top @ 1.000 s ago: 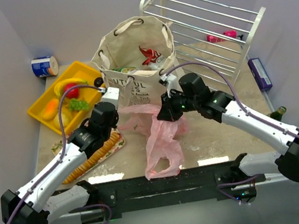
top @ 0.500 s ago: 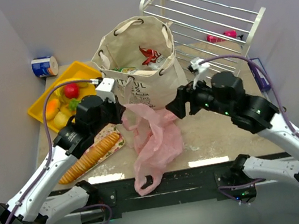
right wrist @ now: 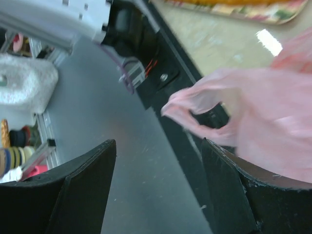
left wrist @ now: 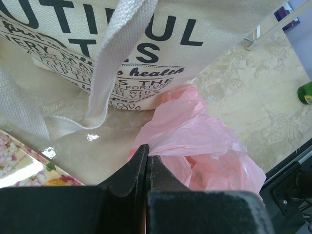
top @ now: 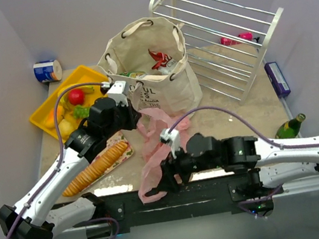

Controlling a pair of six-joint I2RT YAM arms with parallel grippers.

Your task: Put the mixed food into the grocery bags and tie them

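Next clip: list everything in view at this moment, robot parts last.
canvas tote: one, cream with black lettering, back centre
red packet: one, red, inside tote
plastic bag: one, pink, front of tote
tray: one, yellow, back left
fruit: several, red, green, yellow-orange, in tray
can: one, blue-and-white, back-left corner
bread loaf: one, tan, near left
wire rack: one, white, back right
box: one, purple, right edge
bottle: one, green, near right
left gripper: one, black, jaws shut on plastic bag
right gripper: one, black, jaws open beside bag's near loop
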